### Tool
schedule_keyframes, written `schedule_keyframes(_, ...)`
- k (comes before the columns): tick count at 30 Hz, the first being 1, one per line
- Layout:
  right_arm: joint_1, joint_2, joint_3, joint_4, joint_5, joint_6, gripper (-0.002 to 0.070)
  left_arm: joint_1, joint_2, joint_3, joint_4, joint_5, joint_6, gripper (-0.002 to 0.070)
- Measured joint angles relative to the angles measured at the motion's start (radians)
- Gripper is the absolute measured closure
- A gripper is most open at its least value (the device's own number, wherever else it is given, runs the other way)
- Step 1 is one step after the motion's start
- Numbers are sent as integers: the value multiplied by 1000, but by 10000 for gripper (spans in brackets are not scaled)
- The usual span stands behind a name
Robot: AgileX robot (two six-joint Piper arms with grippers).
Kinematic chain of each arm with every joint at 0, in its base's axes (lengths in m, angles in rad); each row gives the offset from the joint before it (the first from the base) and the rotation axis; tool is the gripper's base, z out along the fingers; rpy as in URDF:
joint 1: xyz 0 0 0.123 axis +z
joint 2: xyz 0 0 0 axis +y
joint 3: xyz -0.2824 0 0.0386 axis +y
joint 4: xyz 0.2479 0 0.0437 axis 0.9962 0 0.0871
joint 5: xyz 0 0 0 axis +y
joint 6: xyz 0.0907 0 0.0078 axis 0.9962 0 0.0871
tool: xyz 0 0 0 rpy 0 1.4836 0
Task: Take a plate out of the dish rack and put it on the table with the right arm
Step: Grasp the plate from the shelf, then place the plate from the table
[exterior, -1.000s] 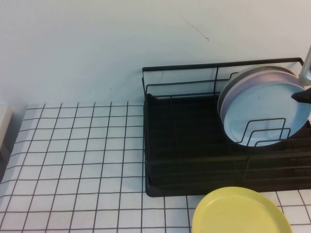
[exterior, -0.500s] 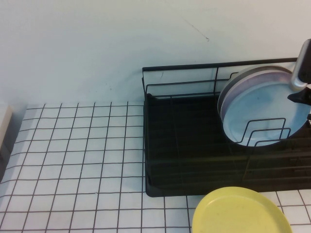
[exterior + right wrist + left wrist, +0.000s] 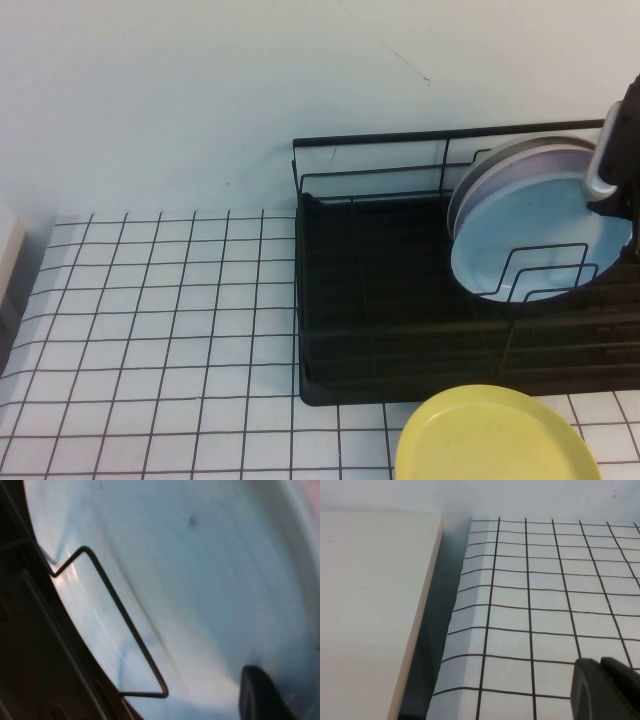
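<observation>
White gridded bench [image 3: 160, 320] against a pale wall. The plate [image 3: 535, 235] stands on edge in the dish rack [image 3: 400, 300], far right, fronting a pink plate [image 3: 520, 150]. Judged rigid, light, slick; grip the upper rim. Right gripper [image 3: 618, 165] at that rim, closure undeterminable. Left gripper [image 3: 607, 690] low over the bench's left, likewise undeterminable.

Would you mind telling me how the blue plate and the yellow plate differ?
The blue plate stands nearly upright in the dish rack behind wire loops; the yellow plate lies flat on the table. The right gripper is at the blue plate's edge; nothing is near the yellow. The left gripper hovers over the table. Both plates are round.
</observation>
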Motion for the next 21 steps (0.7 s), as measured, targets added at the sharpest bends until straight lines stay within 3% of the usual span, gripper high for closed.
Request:
schedule_keyframes(2,0,1,0,1,4,-2,581,0,0,0,0,0,0,678)
schedule_keyframes(3,0,-2,0,1,9,-4,593,0,0,0,0,0,0,678)
schedule_keyframes(12,0,-187,0,-42,67,38,592,0,0,0,0,0,0,678)
schedule_keyframes(18,0,-421,0,-101,154,252,592,0,0,0,0,0,0,678)
schedule_keyframes(21,0,-528,0,-120,256,478,592,0,0,0,0,0,0,678)
